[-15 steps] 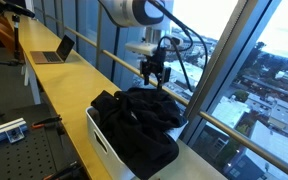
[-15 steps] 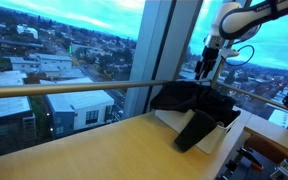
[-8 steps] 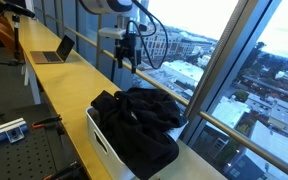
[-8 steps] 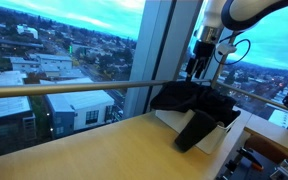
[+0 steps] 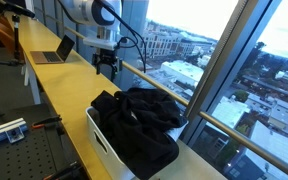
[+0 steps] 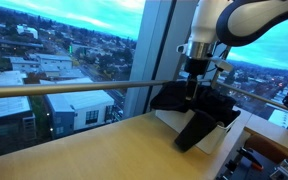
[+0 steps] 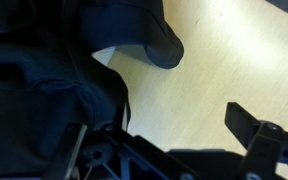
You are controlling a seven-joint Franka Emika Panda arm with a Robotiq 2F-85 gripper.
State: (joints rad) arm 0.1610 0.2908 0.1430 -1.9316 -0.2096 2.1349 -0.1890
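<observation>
A heap of black clothing [image 5: 139, 115] fills a white basket [image 5: 97, 137] on the long wooden counter [image 5: 59, 85] by the window. One black sleeve [image 6: 195, 131] hangs over the basket's side. My gripper [image 5: 106, 66] hovers over the counter beside the basket, toward the laptop, its jaws open and empty. In an exterior view the gripper [image 6: 191, 86] shows in front of the clothing [image 6: 174, 97]. The wrist view looks down on bare counter [image 7: 214, 60] between the open gripper [image 7: 169, 122], with the clothing [image 7: 34, 70] and a bit of basket rim [image 7: 108, 56] at the left.
An open laptop [image 5: 54, 52] stands farther along the counter. A metal handrail [image 6: 64, 89] and tall window panes run right behind the counter. A perforated metal board [image 5: 9, 160] lies on the near side.
The arm has swung from above the clothing heap to over the bare counter beside the basket. The jaws have opened fully and hold nothing.
</observation>
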